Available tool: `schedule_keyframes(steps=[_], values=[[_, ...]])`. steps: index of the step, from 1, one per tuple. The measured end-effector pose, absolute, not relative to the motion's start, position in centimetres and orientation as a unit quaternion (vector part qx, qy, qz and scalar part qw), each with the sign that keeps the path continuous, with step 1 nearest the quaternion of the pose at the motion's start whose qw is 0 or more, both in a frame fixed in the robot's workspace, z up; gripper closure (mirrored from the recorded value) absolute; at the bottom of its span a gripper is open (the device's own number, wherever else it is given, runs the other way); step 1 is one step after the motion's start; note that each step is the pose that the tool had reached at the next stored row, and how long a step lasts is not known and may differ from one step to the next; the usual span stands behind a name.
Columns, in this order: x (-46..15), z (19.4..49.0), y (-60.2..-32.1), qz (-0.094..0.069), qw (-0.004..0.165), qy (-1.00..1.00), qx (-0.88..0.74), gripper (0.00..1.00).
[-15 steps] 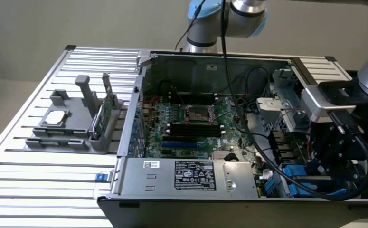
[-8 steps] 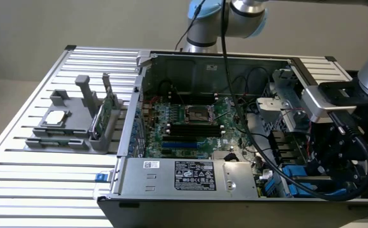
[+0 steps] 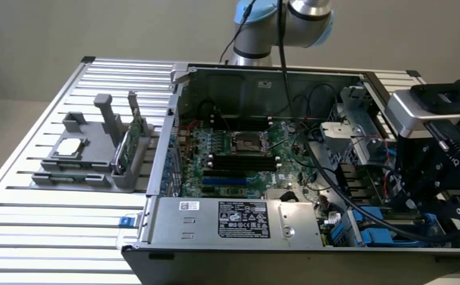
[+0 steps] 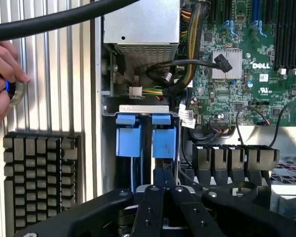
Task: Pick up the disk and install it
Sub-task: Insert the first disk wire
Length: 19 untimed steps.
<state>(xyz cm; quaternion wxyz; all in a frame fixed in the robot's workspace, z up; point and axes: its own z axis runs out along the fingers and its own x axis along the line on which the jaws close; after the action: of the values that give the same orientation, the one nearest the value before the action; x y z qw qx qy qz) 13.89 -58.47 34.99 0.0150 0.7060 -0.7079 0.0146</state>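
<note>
Two blue plastic carriers stand side by side in the drive bay of the open computer case [image 3: 160,154]. The disk [image 4: 164,142] is the one in the slot nearer the motherboard, seated end-on with only its blue end showing; the neighbouring carrier [image 4: 128,140] sits in the slot beside it. My gripper [image 4: 164,174] is shut, its two black fingertips pressed together right at the end of the disk, with nothing between them. In the exterior view the arm's wrist [image 3: 431,113] hangs over the case's right-hand corner, where blue carrier parts [image 3: 376,230] show.
A person's hand [image 4: 2,74] rests on a round button outside the case wall. A black keyboard lies on the slatted table. Thick black cables [image 4: 187,64] cross the bay beside the power supply [image 3: 238,219]. A grey fixture [image 3: 95,157] stands at the exterior view's left.
</note>
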Motion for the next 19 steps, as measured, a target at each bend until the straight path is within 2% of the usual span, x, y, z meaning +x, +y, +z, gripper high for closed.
schedule_keyframes(steps=[5,6,7,8,9,11,19], values=[[13.9,35.4,-58.5,0.015,0.015,-0.708,0.706,0.89],[13.9,35.5,-58.5,0.015,0.015,-0.708,0.706,0.82],[13.9,35.5,-58.5,0.015,0.015,-0.708,0.706,0.82],[13.9,35.6,-58.5,0.015,0.015,-0.708,0.706,0.76],[13.9,35.6,-58.5,0.015,0.015,-0.708,0.706,0.76],[13.9,35.7,-58.5,0.015,0.015,-0.708,0.706,0.64],[13.9,36.6,-58.5,0.015,0.015,-0.708,0.706,0.64]])
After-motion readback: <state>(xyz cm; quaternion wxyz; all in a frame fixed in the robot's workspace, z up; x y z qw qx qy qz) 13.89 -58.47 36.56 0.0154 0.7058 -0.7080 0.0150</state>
